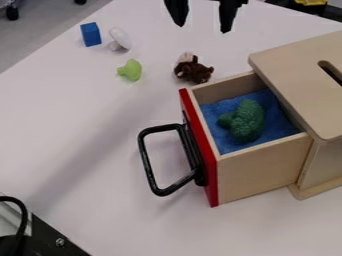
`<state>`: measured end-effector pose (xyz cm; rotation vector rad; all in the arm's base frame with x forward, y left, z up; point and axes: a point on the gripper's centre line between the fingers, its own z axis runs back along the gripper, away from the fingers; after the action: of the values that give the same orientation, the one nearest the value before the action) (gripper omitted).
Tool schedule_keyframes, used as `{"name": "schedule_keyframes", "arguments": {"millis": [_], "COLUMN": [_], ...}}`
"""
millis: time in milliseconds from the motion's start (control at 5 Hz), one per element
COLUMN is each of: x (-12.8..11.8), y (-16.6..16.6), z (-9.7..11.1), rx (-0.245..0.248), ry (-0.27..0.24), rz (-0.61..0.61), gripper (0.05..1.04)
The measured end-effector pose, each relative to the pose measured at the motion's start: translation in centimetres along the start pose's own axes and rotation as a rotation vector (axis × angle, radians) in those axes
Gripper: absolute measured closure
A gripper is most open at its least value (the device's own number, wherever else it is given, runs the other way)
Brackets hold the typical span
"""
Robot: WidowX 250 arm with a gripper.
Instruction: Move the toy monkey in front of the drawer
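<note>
Toy monkey (194, 71) just below the spread gripper (203, 28), near the drawer's (264, 167) corner

We see the gripper cut by the top edge, its two fingers wide apart with nothing between them. The monkey lies curled, brown with a paler part; we cannot make out its face, nor whether it touches the drawer. Below and right of the gripper, the wooden box (294, 75) runs off the view, its lid covering the drawer's rear. The bumpy green toy (246, 121) on the drawer's blue lining (230, 146) we cannot identify.

White tabletop (73, 150) beneath; grey floor (33, 37) and casters (12, 12) far left of the gripper. Black equipment (50, 237) sits far below, left.

The table edge slants down leftward. Left of the gripper: blue block (91, 34), white toy (120, 38), lime toy (131, 70), all apart. Well below it, the black handle (148, 162) juts from the red front (202, 150); white surface stretches between handle and equipment.
</note>
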<state>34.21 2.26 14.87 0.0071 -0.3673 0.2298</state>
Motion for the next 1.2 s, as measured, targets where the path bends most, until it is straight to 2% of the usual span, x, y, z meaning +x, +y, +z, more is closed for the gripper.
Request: {"name": "schedule_keyframes", "arguments": {"millis": [200, 400, 600, 800, 1000, 1200], "x": [1.7, 2.7, 2.5, 3.1, 3.0, 2.7], "y": [0.9, 1.7, 2.8, 3.8, 4.2, 3.8], "z": [-2.2, -4.3, -6.7, -7.4, -8.1, -9.9], "rx": [0.038, 0.057, 0.093, 0.151, 0.188, 0.170], "ry": [0.035, 0.047, 0.086, 0.082, 0.106, 0.143], "rz": [0.029, 0.046, 0.055, 0.054, 0.073, 0.093], "gripper": [0.086, 0.086, 0.086, 0.086, 0.086, 0.086]}}
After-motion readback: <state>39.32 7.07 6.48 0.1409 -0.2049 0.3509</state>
